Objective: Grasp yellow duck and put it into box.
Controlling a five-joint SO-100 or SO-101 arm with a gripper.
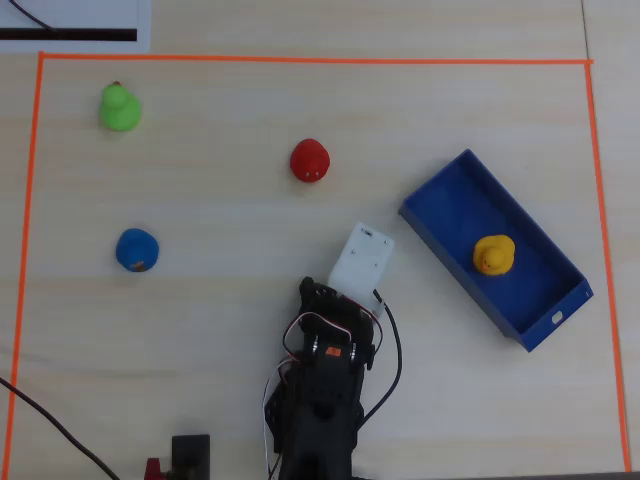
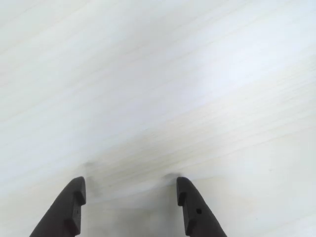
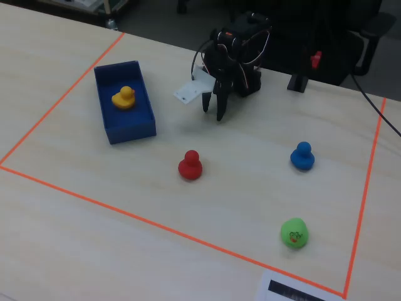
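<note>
Overhead view: yellow duck (image 1: 493,254) in box (image 1: 430,222).

Overhead view: looking straight down on the desk (image 1: 220,330), arm base at the bottom edge.
Fixed view: standing opposite the arm, looking down at a slant; both are taking in three sides of the orange tape border (image 1: 300,59).
Wrist view: looking close onto bare desk past the parted jaws.

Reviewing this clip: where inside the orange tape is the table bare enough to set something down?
Bare table lies between the blue duck, red duck and the open gripper. Also open: between the green duck and red duck. The box, holding the yellow duck, crowds the gripper's side.
</note>
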